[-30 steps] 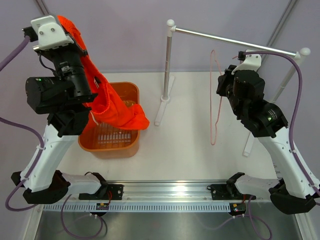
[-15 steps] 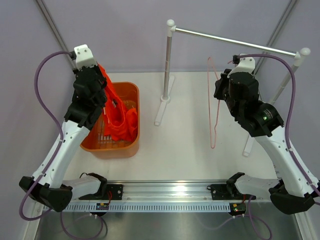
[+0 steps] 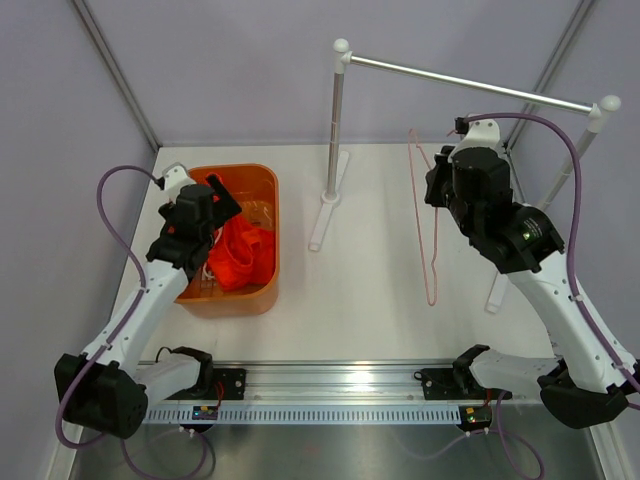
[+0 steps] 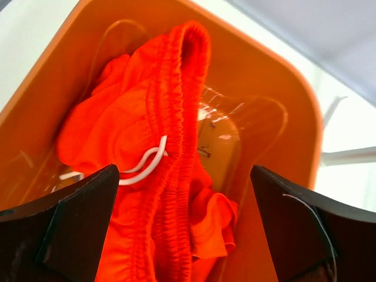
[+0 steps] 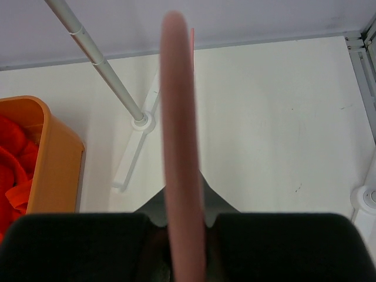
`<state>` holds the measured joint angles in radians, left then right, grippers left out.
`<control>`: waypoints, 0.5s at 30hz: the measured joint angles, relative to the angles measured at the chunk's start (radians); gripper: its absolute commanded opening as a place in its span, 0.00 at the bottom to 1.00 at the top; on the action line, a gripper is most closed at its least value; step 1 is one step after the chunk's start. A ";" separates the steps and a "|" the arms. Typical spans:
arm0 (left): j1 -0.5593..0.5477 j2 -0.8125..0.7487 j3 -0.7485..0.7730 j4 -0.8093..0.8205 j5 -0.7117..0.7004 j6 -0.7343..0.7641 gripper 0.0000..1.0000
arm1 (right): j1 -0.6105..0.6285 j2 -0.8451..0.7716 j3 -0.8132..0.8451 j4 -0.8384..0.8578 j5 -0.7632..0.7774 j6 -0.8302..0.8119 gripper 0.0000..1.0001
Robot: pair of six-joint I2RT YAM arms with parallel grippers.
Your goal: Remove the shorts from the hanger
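The bright orange-red shorts (image 3: 240,255) lie crumpled inside the orange basket (image 3: 272,200). In the left wrist view the shorts' (image 4: 158,176) elastic waistband and a white drawstring face up. My left gripper (image 3: 222,205) hovers just over the basket, open, its dark fingers (image 4: 76,229) standing wide on either side of the fabric without touching it. My right gripper (image 3: 440,185) is shut on the thin pale pink hanger (image 3: 433,270), which hangs bare below it above the table. In the right wrist view the hanger (image 5: 179,117) runs up out of the shut right gripper (image 5: 183,226).
A silver rail (image 3: 470,85) on two white-knobbed posts crosses the back right, above the right arm. The left post's foot (image 3: 325,215) stands between the basket and the hanger. The basket wall (image 5: 56,170) shows at the left of the right wrist view.
My left arm came down from high over the basket and opened; the shorts dropped from it into the basket. My right gripper shifted the hanger slightly left.
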<state>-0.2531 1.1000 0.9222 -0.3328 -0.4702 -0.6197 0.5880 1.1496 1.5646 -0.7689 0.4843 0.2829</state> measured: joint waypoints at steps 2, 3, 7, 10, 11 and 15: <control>0.000 -0.033 0.000 0.000 0.026 -0.010 0.99 | 0.000 0.004 0.001 -0.006 -0.011 -0.016 0.00; 0.000 -0.048 0.002 0.000 0.041 -0.010 0.99 | -0.002 0.008 0.003 -0.009 -0.017 -0.021 0.00; 0.000 -0.108 0.048 -0.037 0.113 -0.006 0.99 | -0.034 0.066 0.055 -0.024 -0.091 -0.056 0.00; 0.000 -0.153 0.076 -0.041 0.180 0.002 0.99 | -0.087 0.119 0.103 -0.022 -0.176 -0.077 0.00; 0.000 -0.167 0.080 -0.042 0.200 0.006 0.99 | -0.113 0.136 0.119 -0.022 -0.218 -0.084 0.00; 0.000 -0.238 0.098 -0.068 0.274 0.032 0.99 | -0.214 0.203 0.198 -0.022 -0.369 -0.103 0.00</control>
<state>-0.2531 0.8619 1.0199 -0.4007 -0.1959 -0.5877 0.3737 1.3525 1.7622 -0.7910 0.1150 0.1799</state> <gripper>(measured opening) 0.988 0.108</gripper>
